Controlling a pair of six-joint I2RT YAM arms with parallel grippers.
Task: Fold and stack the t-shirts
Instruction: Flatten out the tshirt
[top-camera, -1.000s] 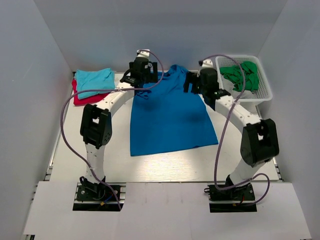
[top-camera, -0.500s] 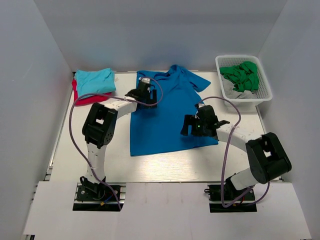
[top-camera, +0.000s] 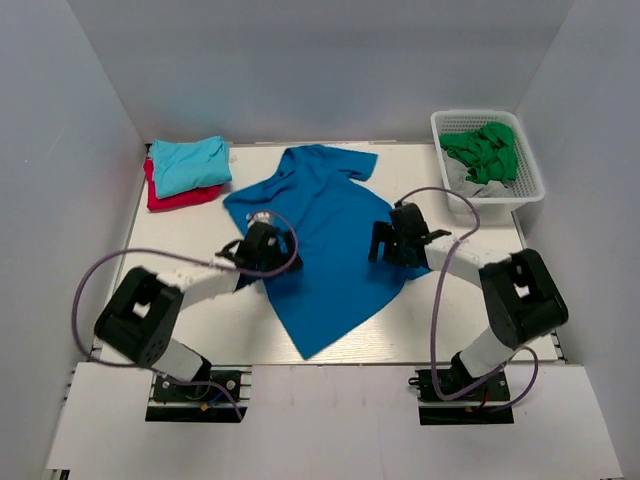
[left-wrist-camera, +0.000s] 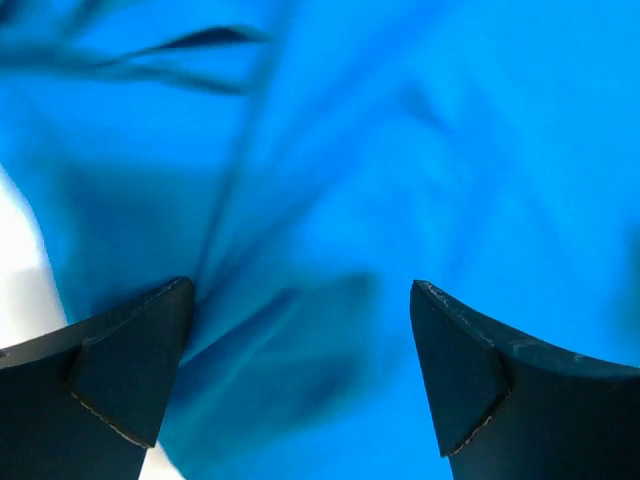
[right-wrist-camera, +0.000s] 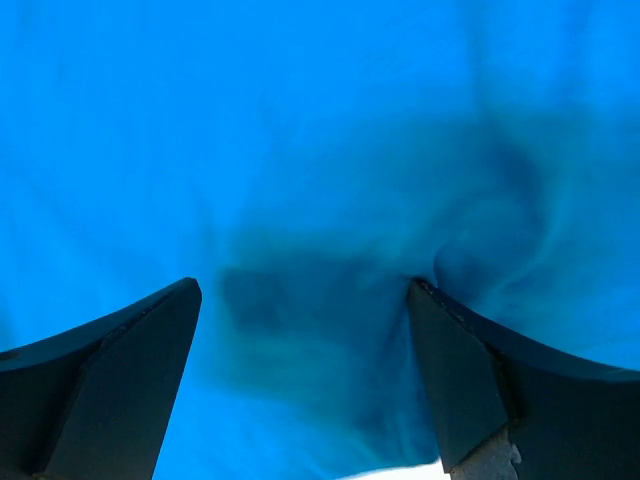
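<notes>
Overhead cam; wrist cams near tee (top-camera: 330, 240)

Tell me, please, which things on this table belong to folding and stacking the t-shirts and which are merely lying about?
In the job:
royal-blue t-shirt, spread out mid-table
turquoise t-shirt, folded, far left
red t-shirt, under the turquoise one
white basket, far right
green clothes in it, still to be folded

Lying about:
nothing
</notes>
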